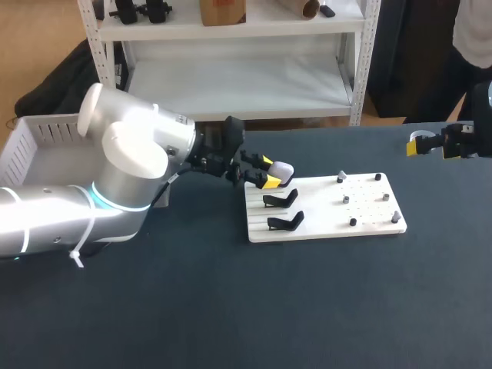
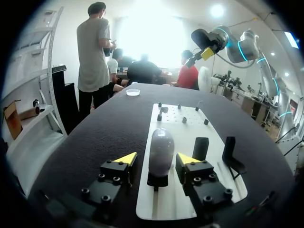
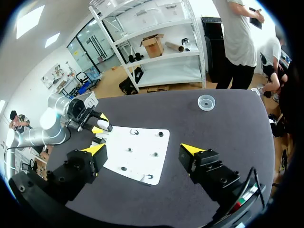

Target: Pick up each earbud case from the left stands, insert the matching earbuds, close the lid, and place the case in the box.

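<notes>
A pale lavender earbud case [image 1: 282,169] stands on the rearmost black stand of the white board [image 1: 323,227]. My left gripper [image 1: 265,172] is at it, a yellow-tipped finger on each side. In the left wrist view the case [image 2: 161,151] sits upright between the fingertips [image 2: 126,158] with a small gap on both sides, so the left gripper [image 2: 156,159] is open. Two more black stands [image 1: 281,199] are empty. Several small dark pieces [image 1: 345,199] stand on the board's right half. My right gripper [image 1: 419,144] hangs open off to the board's right, with nothing in it [image 3: 145,159].
A white slatted box [image 1: 31,142] sits at the table's far left, behind my left arm. A small clear dish [image 3: 206,102] lies on the table beyond the board, also seen ahead of the left gripper as a dish [image 2: 133,92].
</notes>
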